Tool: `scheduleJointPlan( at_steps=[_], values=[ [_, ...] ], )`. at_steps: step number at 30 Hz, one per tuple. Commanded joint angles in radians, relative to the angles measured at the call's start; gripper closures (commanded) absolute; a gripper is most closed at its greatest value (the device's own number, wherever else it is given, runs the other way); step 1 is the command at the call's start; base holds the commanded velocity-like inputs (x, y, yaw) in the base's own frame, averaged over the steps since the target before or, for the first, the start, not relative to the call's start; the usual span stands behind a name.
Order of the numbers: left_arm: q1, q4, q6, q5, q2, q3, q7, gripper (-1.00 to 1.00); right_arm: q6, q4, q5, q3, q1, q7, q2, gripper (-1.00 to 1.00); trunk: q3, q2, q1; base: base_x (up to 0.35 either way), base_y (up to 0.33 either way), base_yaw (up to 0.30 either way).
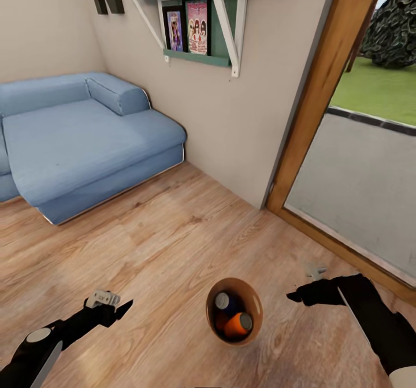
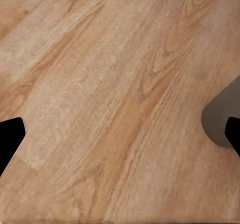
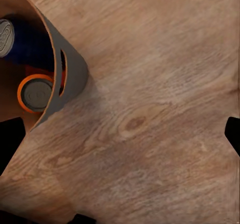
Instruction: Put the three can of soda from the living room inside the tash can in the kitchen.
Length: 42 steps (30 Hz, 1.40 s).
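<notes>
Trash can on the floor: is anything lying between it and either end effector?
Nothing visible. The trash can, with soda cans inside, stands on bare wood floor between the left end effector and right end effector.

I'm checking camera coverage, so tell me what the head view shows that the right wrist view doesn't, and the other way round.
Head view alone: the blue sofa, the wall shelf, the glass door, and both the left gripper and right gripper, each beside the bin without holding anything. Right wrist view alone: a slot in the bin's grey wall. Shared: the bin on the wood floor, with a blue can and an orange can inside.
</notes>
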Motion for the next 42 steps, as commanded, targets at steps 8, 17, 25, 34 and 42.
scheduleJointPlan(
  at_steps=[8, 17, 25, 34, 42],
  values=[
    [0.000, 0.060, -0.031, -0.002, -0.025, 0.000, 0.042, -1.00, -0.098, -0.022, 0.000, 0.048, 0.118, 0.001, -0.044, -1.00, 0.025, 0.056, -0.031, 0.000, 0.000, 0.000],
    [0.000, 0.197, -0.035, -0.004, -0.049, -0.049, 0.204, -1.00, -0.191, -0.022, -0.001, 0.045, 0.225, -0.001, -0.050, -1.00, 0.053, 0.119, -0.065, 0.000, 0.000, 0.000],
    [0.000, 0.405, -0.120, -0.002, -0.057, -0.135, 0.308, -1.00, -0.292, 0.054, -0.006, 0.003, 0.280, -0.007, -0.049, -1.00, 0.078, 0.175, -0.096, 0.000, 0.000, 0.000],
    [0.000, 0.611, -0.286, 0.000, -0.058, -0.148, 0.356, -1.00, -0.445, 0.206, -0.007, -0.105, 0.289, -0.014, -0.048, -1.00, 0.107, 0.238, -0.130, 0.000, 0.000, 0.000],
    [0.000, 0.747, -0.452, 0.001, -0.058, -0.149, 0.363, -1.00, -0.599, 0.388, -0.012, -0.198, 0.290, -0.021, -0.041, -1.00, 0.132, 0.294, -0.161, 0.000, 0.000, 0.000]
  ],
)
